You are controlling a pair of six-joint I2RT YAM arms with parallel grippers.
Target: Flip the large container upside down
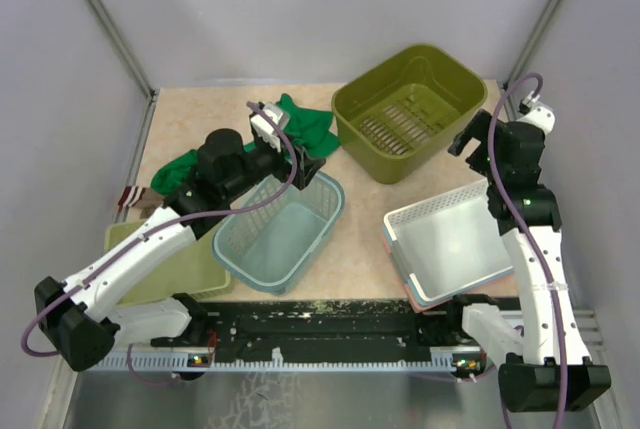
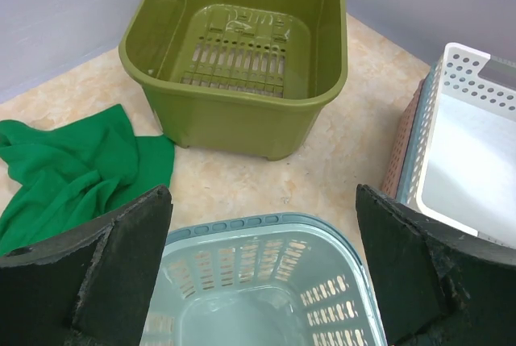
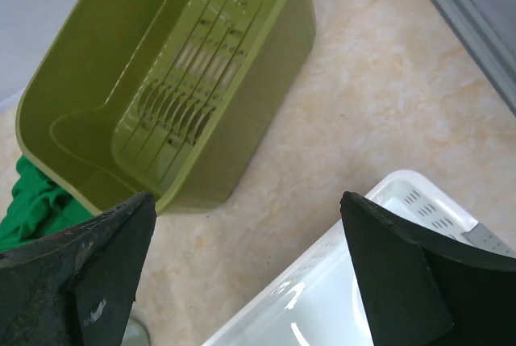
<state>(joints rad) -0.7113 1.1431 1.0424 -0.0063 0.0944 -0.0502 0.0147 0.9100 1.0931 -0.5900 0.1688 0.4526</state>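
Approach is the step being worked here: the large container (image 1: 440,139) is standing mouth up, slotted floor showing, at about one o'clock on the table (image 1: 360,244), and neither arm is touching it.

Starting at the left, the left gripper (image 1: 314,166) is hovering over the far rim of the teal basket (image 1: 328,192). Its jaws are spread wide and carrying nothing. The green cloth (image 1: 300,121) is lying at its eleven o'clock.

Further right, the container is sitting apart from the basket and from the white tray (image 1: 450,244) at five o'clock.

The right gripper (image 1: 466,139) is hanging just beside the container's right wall, at its three o'clock, jaws equally wide and empty.

To my eye, doing this well is going to mean pinching a straight stretch of the thin rim rather than a rounded corner. Rolling the container toward twelve o'clock is looking safest, since the tray is crowding the near side and the cloth is waiting at nine o'clock to catch a rim.
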